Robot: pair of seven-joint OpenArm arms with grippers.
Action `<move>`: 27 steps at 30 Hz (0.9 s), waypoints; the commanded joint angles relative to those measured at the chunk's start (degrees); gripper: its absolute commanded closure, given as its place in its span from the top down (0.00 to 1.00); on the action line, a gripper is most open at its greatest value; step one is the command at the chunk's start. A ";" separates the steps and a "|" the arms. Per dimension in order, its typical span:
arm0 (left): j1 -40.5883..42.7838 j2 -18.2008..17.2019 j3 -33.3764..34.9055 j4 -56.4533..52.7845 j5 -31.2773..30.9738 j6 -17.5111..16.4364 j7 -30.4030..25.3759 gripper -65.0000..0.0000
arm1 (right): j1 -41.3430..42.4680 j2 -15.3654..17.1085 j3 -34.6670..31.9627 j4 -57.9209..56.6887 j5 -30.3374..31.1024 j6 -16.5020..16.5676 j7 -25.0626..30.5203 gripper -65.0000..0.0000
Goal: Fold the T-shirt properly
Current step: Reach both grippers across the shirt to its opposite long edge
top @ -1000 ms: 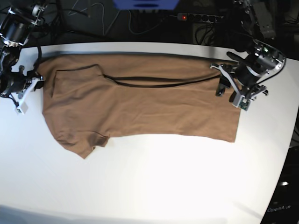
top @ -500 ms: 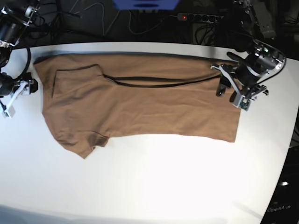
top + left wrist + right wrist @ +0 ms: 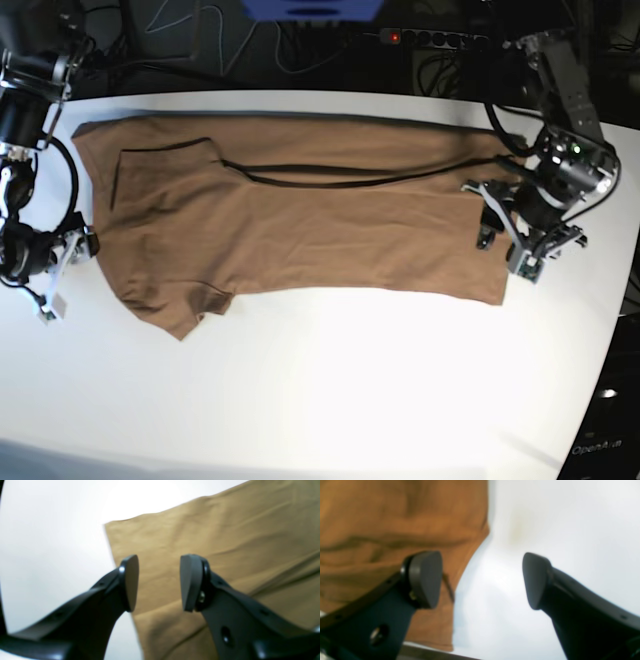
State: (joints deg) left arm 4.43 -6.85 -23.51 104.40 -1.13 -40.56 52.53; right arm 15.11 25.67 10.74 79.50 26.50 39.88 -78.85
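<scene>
The tan-brown T-shirt (image 3: 300, 210) lies flat on the white table (image 3: 350, 400), its far part folded over along a dark crease, one short sleeve at front left. My left gripper (image 3: 503, 250) is open at the shirt's right edge near its front corner. In the left wrist view the gripper (image 3: 158, 582) hovers over the cloth (image 3: 225, 542), empty. My right gripper (image 3: 68, 272) is open just off the shirt's left edge. In the right wrist view the gripper (image 3: 480, 580) straddles the cloth (image 3: 395, 517) edge, one finger over shirt, one over bare table.
Cables and a power strip (image 3: 420, 37) with a red light lie in the dark behind the table's far edge, beside a blue object (image 3: 312, 8). The table's curved edge runs down the right side.
My left gripper has moved toward the front along the shirt's right edge. My right gripper has moved toward the front along the shirt's left side. The shirt's far left corner has shifted a little outward; the rest has not moved.
</scene>
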 commanded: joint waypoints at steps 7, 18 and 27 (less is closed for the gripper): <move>-13.26 -0.22 -0.10 -8.18 12.07 0.56 2.28 0.41 | 8.58 -4.53 -4.46 -4.03 -18.11 0.12 5.75 0.76; -26.45 1.80 -3.61 -27.34 24.29 0.56 4.13 0.41 | 12.36 -8.22 -4.46 -11.07 -25.23 0.12 9.44 0.76; -33.04 1.27 -13.72 -43.08 24.64 0.56 -1.68 0.41 | 12.01 -7.96 -4.54 -11.07 -25.23 0.12 9.44 0.76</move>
State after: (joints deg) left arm -26.96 -4.91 -37.36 60.45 24.08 -40.27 51.83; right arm 25.61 16.67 6.11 67.48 1.43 40.05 -69.76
